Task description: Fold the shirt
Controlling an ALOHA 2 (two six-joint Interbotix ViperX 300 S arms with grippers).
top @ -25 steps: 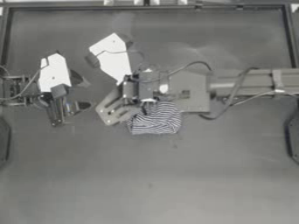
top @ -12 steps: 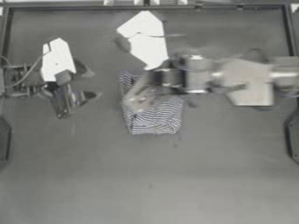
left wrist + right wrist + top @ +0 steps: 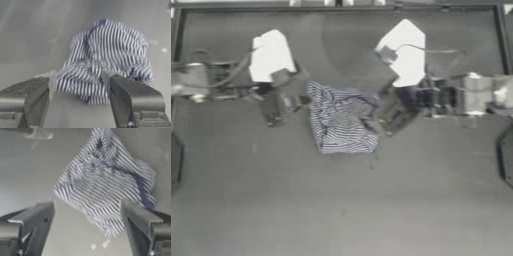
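Observation:
The shirt [image 3: 340,120] lies crumpled in a striped heap on the dark table, a little above the middle in the top view. My left gripper [image 3: 283,107] sits just left of it, open and holding nothing. In the left wrist view the shirt [image 3: 107,57] lies just past the open left gripper [image 3: 79,75]. My right gripper [image 3: 383,119] is at the heap's right edge, also open. The right wrist view has the shirt [image 3: 103,183] bunched just ahead of the open right gripper [image 3: 89,203], with a navy edge along one side.
The table's raised frame [image 3: 338,7] runs along the far edge. Bare table surface [image 3: 338,200] stretches in front of the shirt. White arm covers [image 3: 271,55] [image 3: 405,50] hang above the table behind both grippers.
The right gripper has drawn back to the right, from over the shirt to its right edge. The left gripper has moved right, closer to the shirt. The heap is less covered by the right arm.

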